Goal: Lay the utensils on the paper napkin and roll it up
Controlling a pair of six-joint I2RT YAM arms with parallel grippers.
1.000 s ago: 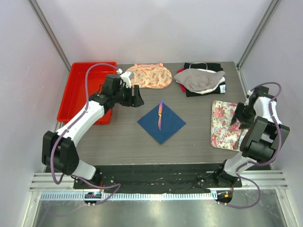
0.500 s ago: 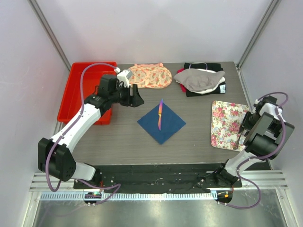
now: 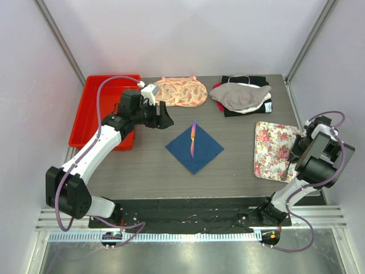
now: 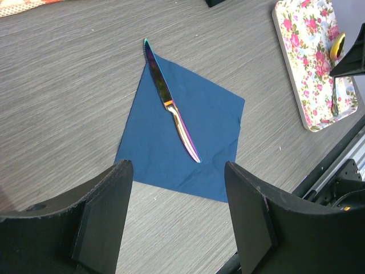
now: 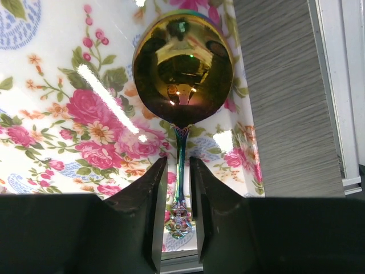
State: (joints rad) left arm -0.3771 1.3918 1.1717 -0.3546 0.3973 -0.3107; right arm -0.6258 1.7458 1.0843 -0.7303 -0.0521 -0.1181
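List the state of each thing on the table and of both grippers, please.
knife: lying flat on the napkin
napkin: spread flat, unrolled
spoon: on the floral mat, away from the napkin
left gripper: open, empty
right gripper: around spoon handle, grip unclear

Dark blue napkin [image 3: 206, 149], iridescent purple-orange knife [image 3: 193, 138], golden spoon [image 5: 182, 63], white floral mat [image 3: 269, 148].

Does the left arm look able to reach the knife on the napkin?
Probably yes. The left claw is open and aimed at the knife, which lies exposed on the blue napkin with nothing between them. The right claw is away at the floral mat.
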